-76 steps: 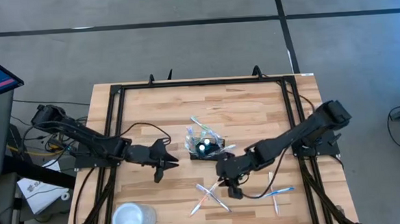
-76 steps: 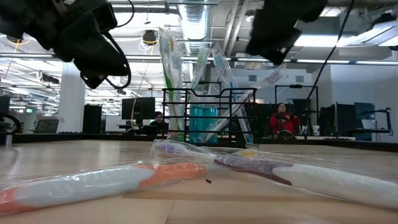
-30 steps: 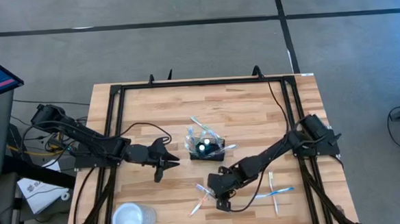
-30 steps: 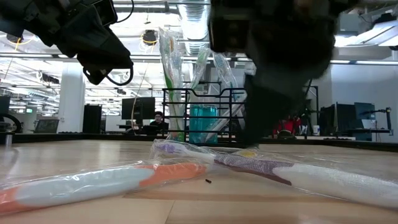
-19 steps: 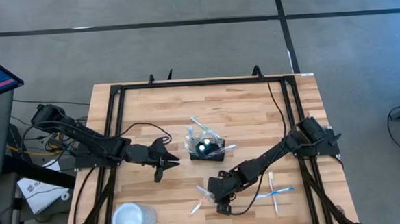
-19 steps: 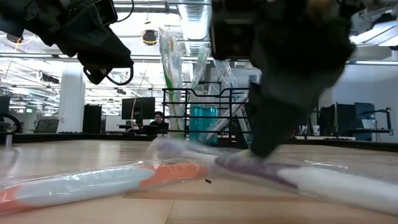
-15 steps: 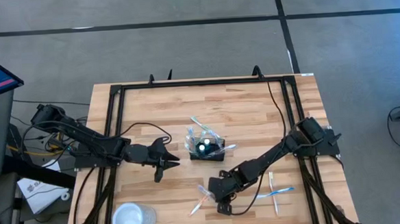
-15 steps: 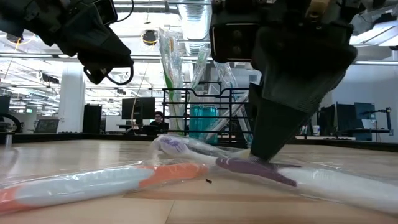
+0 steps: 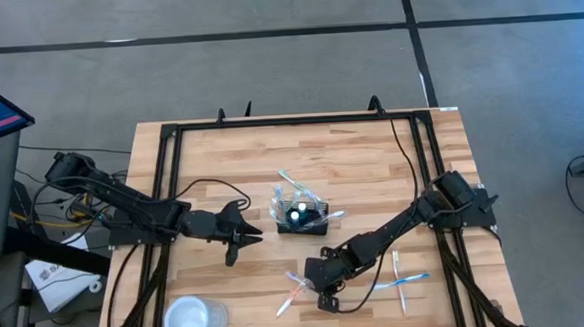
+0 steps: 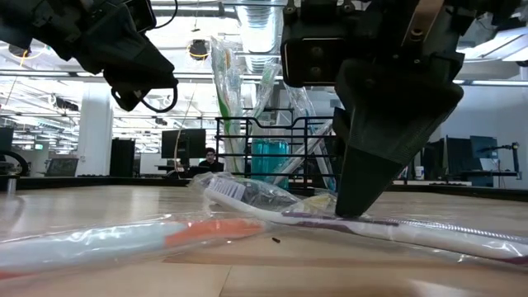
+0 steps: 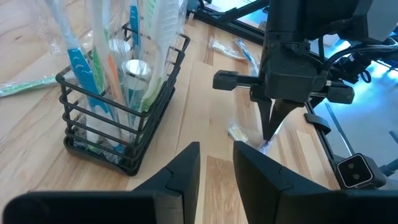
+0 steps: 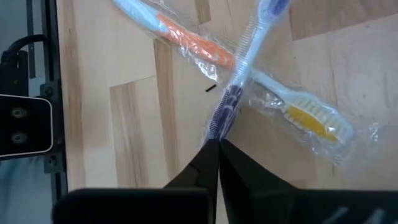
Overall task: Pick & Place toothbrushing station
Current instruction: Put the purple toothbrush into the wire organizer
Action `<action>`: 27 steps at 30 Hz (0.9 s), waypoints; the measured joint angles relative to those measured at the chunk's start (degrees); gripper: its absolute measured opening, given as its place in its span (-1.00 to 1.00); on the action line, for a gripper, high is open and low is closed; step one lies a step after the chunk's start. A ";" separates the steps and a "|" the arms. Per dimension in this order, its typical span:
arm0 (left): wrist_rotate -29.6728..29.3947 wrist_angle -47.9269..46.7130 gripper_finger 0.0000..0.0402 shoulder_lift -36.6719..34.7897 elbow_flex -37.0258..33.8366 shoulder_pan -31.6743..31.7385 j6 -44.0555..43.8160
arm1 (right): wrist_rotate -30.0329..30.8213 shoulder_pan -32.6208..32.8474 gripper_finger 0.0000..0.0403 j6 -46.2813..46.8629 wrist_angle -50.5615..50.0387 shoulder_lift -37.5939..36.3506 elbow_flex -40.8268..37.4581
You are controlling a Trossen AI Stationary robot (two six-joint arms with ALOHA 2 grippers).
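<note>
The small black wire-mesh caddy [image 9: 303, 217], already bristling with wrapped toothbrushes, stands near the middle of the table [image 9: 372, 159], and we judge it lies up-table from the right gripper [image 9: 322, 300], which has pinched its fingers together on the purple-handled wrapped toothbrush [image 12: 231, 99], its long axis crossing an orange-handled one [image 12: 186, 42]. The left gripper [image 9: 234, 249] waits just beside the caddy with its fingers partly apart and empty. We cannot tell whether the wrapper alone is caught.
</note>
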 joint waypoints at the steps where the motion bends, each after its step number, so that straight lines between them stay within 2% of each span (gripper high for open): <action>1: 0.00 0.00 -0.54 0.00 0.00 0.00 0.00 | 0.11 0.00 -0.99 -0.07 0.00 0.00 0.00; 14: -0.28 0.27 -0.54 0.00 0.00 0.00 0.02 | 0.89 0.25 -1.00 -5.62 -3.30 -3.97 2.88; 20: -0.99 0.45 -0.54 0.00 0.00 0.00 0.04 | 6.14 -0.15 -1.00 -9.88 -8.42 -6.87 5.67; 27: -2.23 2.83 -0.54 0.00 0.02 0.00 4.18 | 10.83 -1.10 -1.00 -14.21 -8.13 -11.57 5.68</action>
